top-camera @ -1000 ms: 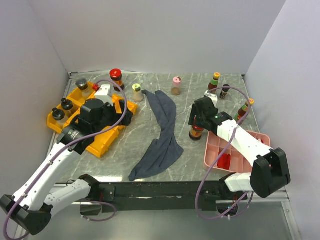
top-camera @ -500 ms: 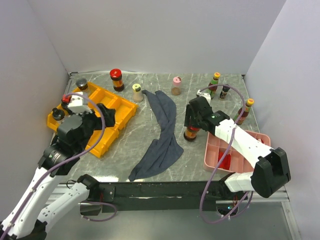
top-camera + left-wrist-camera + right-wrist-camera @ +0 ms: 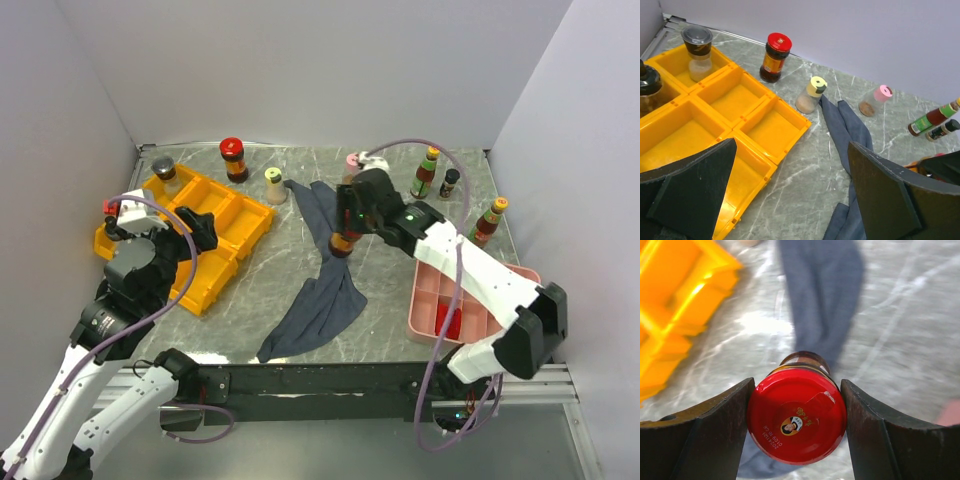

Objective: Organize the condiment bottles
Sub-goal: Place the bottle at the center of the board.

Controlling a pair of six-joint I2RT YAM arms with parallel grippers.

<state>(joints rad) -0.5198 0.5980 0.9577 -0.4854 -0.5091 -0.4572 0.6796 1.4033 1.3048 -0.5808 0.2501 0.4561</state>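
In the right wrist view the red-lidded jar [image 3: 796, 421] showed little but its lid, its body hidden save a sliver of shoulder. The orange tray [image 3: 670, 295] and grey-blue cloth [image 3: 822, 295] behind it were blurred, and a pink smear [image 3: 950, 415] at the right edge was unidentifiable. From above, the right gripper [image 3: 346, 228] covered most of that jar, and the arm hid all but the cap of the pink-capped shaker [image 3: 352, 160]. In the left wrist view a dark jar [image 3: 646, 92] was cut by the left edge, and the fingers [image 3: 690, 195] of the left gripper [image 3: 792, 150] by the bottom edge.

You've got a yellow divided tray [image 3: 228, 212] at left, grey-blue cloth [image 3: 325, 285] crumpled mid-table [image 3: 385, 300], pink tray [image 3: 428, 292] at right holding red packets [image 3: 449, 320].
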